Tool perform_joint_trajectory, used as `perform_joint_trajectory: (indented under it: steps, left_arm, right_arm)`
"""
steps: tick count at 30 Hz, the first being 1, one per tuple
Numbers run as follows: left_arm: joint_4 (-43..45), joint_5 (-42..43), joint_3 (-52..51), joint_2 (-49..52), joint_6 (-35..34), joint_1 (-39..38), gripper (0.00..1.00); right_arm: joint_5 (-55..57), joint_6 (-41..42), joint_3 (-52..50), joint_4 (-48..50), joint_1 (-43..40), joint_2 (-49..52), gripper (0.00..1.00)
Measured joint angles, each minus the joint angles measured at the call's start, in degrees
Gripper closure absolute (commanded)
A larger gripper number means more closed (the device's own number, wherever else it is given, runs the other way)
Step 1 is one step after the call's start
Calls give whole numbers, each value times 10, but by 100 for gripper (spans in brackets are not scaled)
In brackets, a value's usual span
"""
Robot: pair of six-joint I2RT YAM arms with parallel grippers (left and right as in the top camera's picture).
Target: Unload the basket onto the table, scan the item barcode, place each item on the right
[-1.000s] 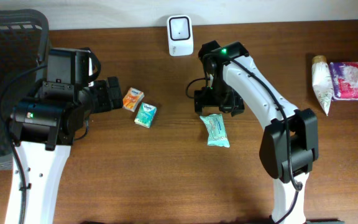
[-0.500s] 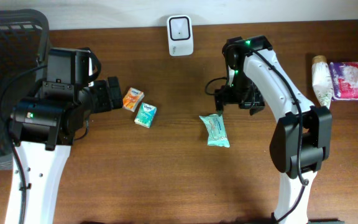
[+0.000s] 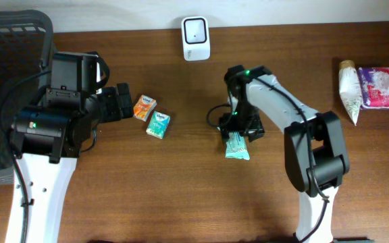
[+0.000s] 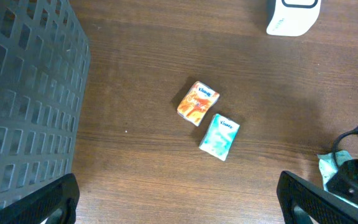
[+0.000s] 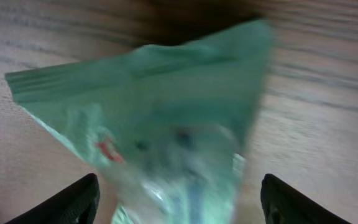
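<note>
A mint-green soft packet [image 3: 238,148] lies flat near the table's middle. My right gripper [image 3: 236,133] hangs right over its far end. In the right wrist view the blurred packet [image 5: 160,118] fills the frame and the right gripper [image 5: 179,202] is open, one finger on each side of it with gaps showing. No barcode can be made out. The white scanner [image 3: 196,38] stands at the back edge. My left gripper [image 3: 123,101] is open over bare wood [image 4: 178,199], just left of a small orange pack [image 3: 144,107] and a teal pack [image 3: 158,125].
A dark mesh basket [image 3: 5,40] fills the far left, also seen as the basket [image 4: 23,99] in the left wrist view. A cream tube [image 3: 348,88] and a purple packet [image 3: 382,86] lie at the far right.
The right arm swung out to the right, then came back left and down over the green packet, its jaws narrowing. The left arm and the small packs have not moved.
</note>
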Motion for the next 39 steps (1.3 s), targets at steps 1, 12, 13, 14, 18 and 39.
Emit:
perform_joint_trajectory:
  steps: [1,12,13,14,18,39]
  left_arm:
    - [0,0,0,0,0,0,1]
    - [0,0,0,0,0,0,1]
    - [0,0,0,0,0,0,1]
    - [0,0,0,0,0,0,1]
    - [1,0,0,0,0,0,1]
    - [0,0,0,0,0,0,1]
  right_arm:
    - [-1,2,-8,5,4,0,66]
    - [-30,-1,65,25,5,0,96]
    - [-30,-1,87,40,5,0,96]
    - [-30,-1,110,69,5,0,96]
    - [-28,-1,148,284,5,1,96]
    - [116,70,165,784,5,146,96]
